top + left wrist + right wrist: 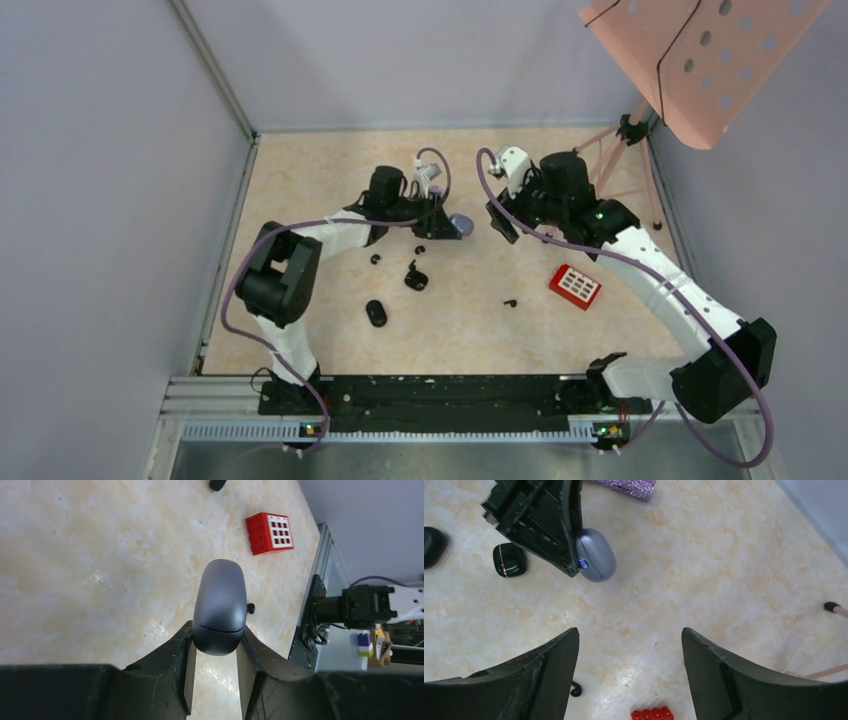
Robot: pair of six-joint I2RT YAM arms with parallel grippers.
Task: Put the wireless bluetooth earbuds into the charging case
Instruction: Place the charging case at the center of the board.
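My left gripper (pixel 217 631) is shut on one end of a closed grey-lilac oval charging case (pixel 220 600), which sticks out past its fingertips. From above, that case (pixel 461 222) hangs at the table's middle back with the left gripper (pixel 443 226) on it. My right gripper (pixel 629 632) is open and empty; it faces the case (pixel 596 555) from a short way off, and from above it (pixel 498 222) is just right of the case. Tiny black earbuds lie loose on the table: one (pixel 510 301) toward the red brick, also seen as an earbud (pixel 575 690), and two others (pixel 376 259) (pixel 420 248) left of centre.
A red brick (pixel 575 286) lies right of centre. Two closed black cases (pixel 376 313) sit in front of the left gripper. A purple glitter microphone (pixel 624 486) lies behind the held case. A pink music stand (pixel 700 60) fills the back right.
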